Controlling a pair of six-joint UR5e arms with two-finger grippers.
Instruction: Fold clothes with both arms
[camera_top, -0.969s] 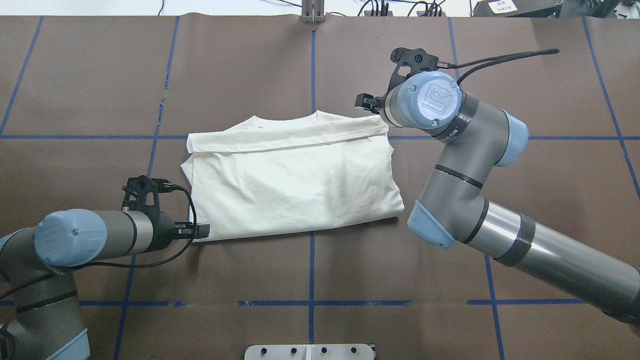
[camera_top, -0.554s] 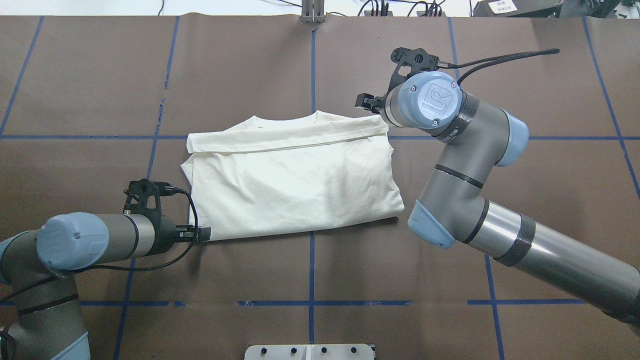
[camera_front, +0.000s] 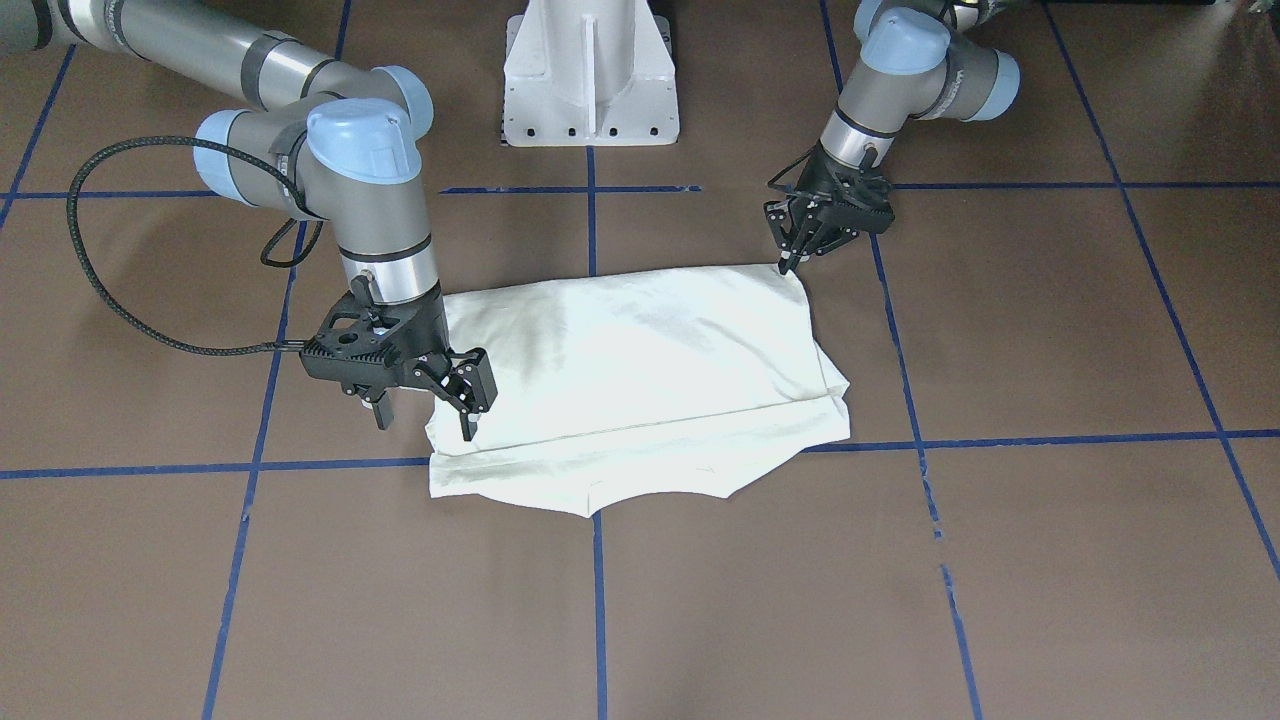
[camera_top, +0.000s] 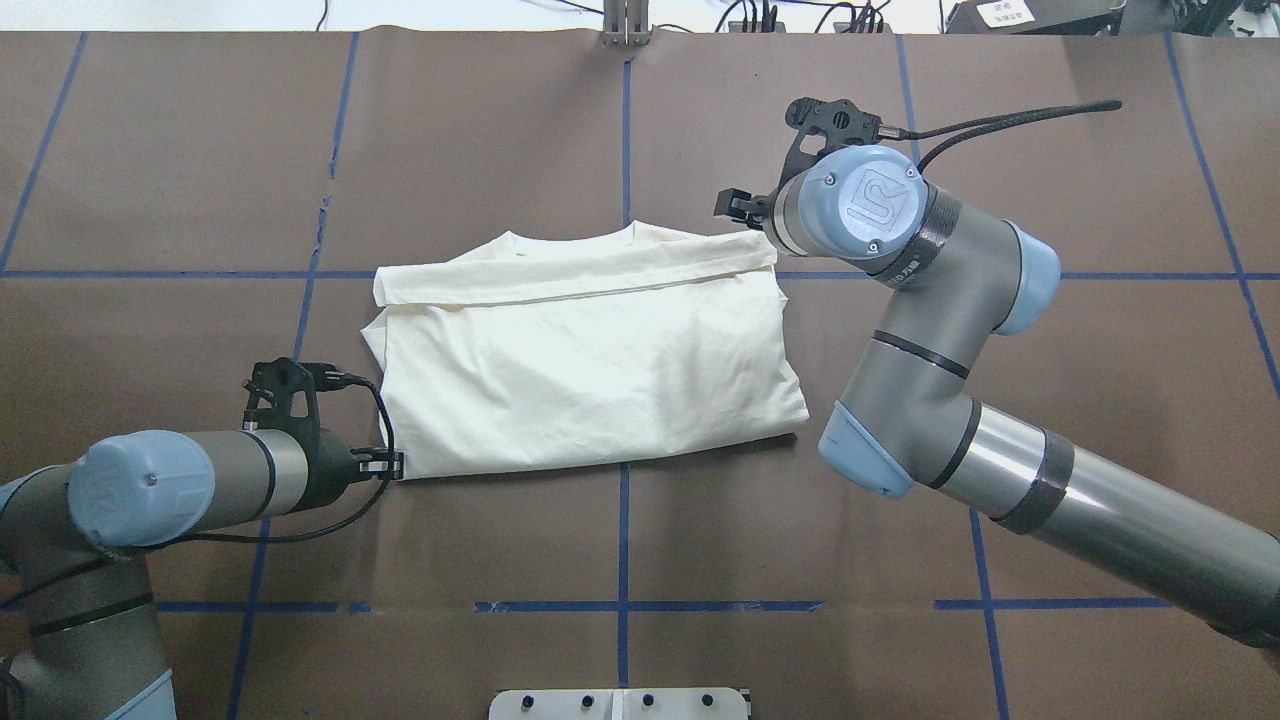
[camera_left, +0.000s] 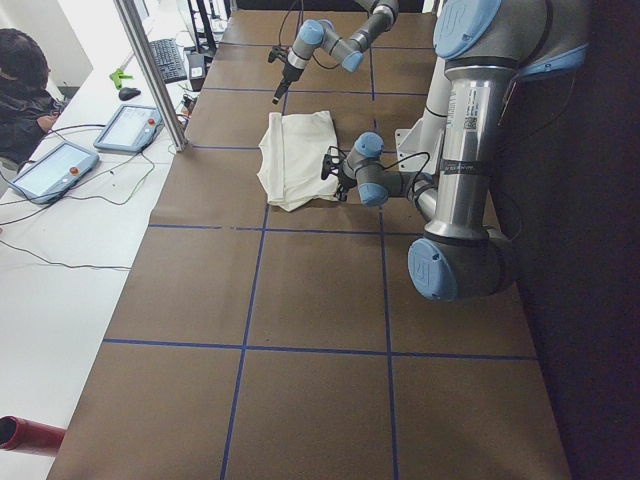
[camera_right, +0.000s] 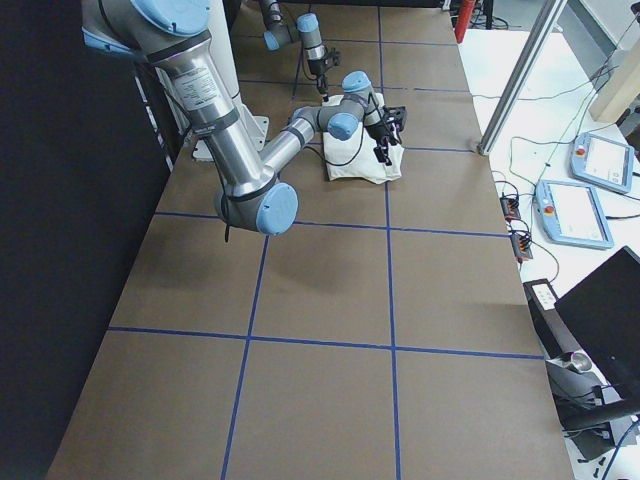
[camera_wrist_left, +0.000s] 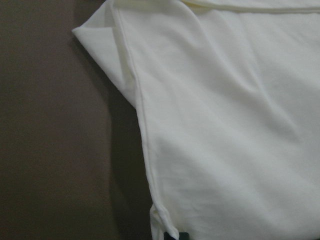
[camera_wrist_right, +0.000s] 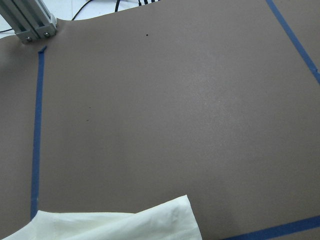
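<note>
The cream-white shirt (camera_top: 590, 360) lies folded into a rough rectangle at the table's middle, plain side up, collar edge away from the robot (camera_front: 640, 370). My left gripper (camera_top: 397, 463) is low at the shirt's near left corner. Its fingers are shut on that corner's hem (camera_front: 787, 262). The left wrist view is filled by the cloth (camera_wrist_left: 225, 125), with a dark fingertip (camera_wrist_left: 175, 236) at the bottom edge. My right gripper (camera_front: 424, 420) hangs open just above the far right corner (camera_top: 735, 205), holding nothing. The right wrist view catches only a shirt corner (camera_wrist_right: 115, 225).
The brown table cover carries a grid of blue tape lines (camera_top: 624, 600). The white pedestal base (camera_front: 590, 70) stands behind the shirt. A black cable (camera_front: 100, 270) loops off the right arm. Control tablets (camera_left: 135, 125) are beyond the table's far edge.
My left gripper has dropped toward the robot and then drawn back slightly to the left along the shirt's corner. The right arm and the shirt have barely moved.
</note>
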